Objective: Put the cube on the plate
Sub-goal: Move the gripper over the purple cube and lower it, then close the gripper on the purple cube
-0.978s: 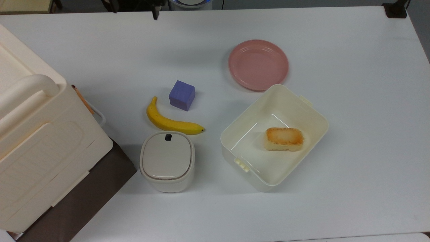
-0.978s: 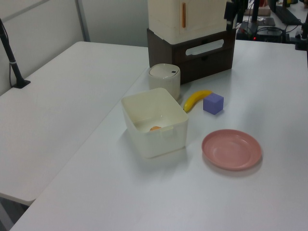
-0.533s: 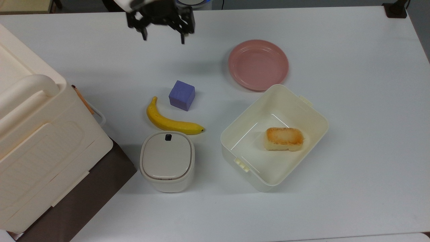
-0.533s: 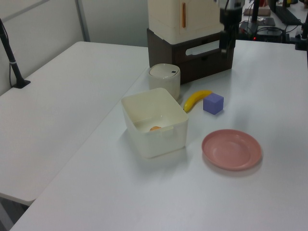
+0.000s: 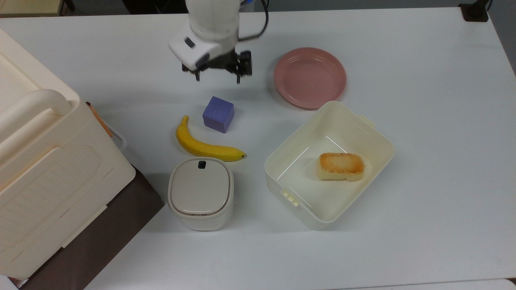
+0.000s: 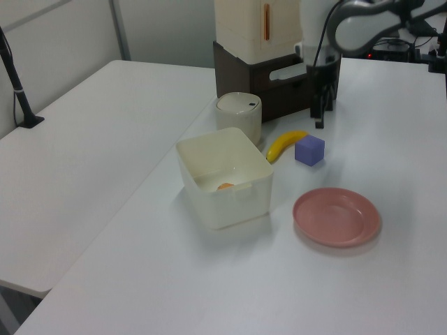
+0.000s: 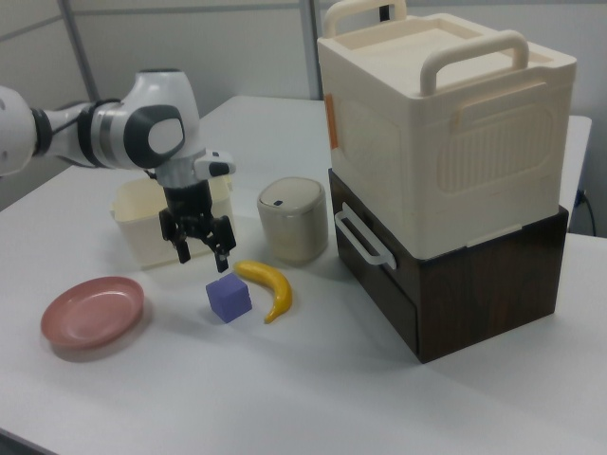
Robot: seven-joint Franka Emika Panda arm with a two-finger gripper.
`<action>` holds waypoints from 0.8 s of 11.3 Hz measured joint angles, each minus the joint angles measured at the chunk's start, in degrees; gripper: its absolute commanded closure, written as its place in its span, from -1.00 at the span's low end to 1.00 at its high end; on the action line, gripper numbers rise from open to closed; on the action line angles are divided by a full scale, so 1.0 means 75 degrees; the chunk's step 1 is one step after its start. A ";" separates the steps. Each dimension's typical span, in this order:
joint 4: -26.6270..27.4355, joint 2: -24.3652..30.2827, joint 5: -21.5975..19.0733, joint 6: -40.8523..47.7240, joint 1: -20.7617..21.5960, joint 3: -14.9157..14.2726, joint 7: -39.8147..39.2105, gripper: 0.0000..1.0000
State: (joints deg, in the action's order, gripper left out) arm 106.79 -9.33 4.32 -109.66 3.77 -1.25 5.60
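The purple-blue cube rests on the white table beside a banana. The salmon-pink plate lies empty to the top view's right of the cube. My gripper hangs open above the table, just beyond the cube toward the top view's top edge. Its two fingers are spread wider than the cube and hold nothing. The gripper and the cube are apart.
A yellow banana lies just off the cube's near side. A lidded cream canister stands below it. An open cream tub holds a toasted bread-like block. A big cream box on a dark drawer unit fills the top view's left.
The arm has come in from the top view's top edge and moved down toward the cube, with its fingers open. The cube, plate and other objects have stayed put.
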 measured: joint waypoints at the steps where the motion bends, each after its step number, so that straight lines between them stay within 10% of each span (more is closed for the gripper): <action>1: -0.0001 -0.0250 0.0243 -0.0188 0.0118 0.0001 0.0393 -1.00; 9: -0.0010 -0.1120 0.0803 -0.0478 0.0227 0.0001 0.1301 -1.00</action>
State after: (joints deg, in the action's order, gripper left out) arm 106.71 -17.73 10.34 -113.24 5.47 -1.24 15.36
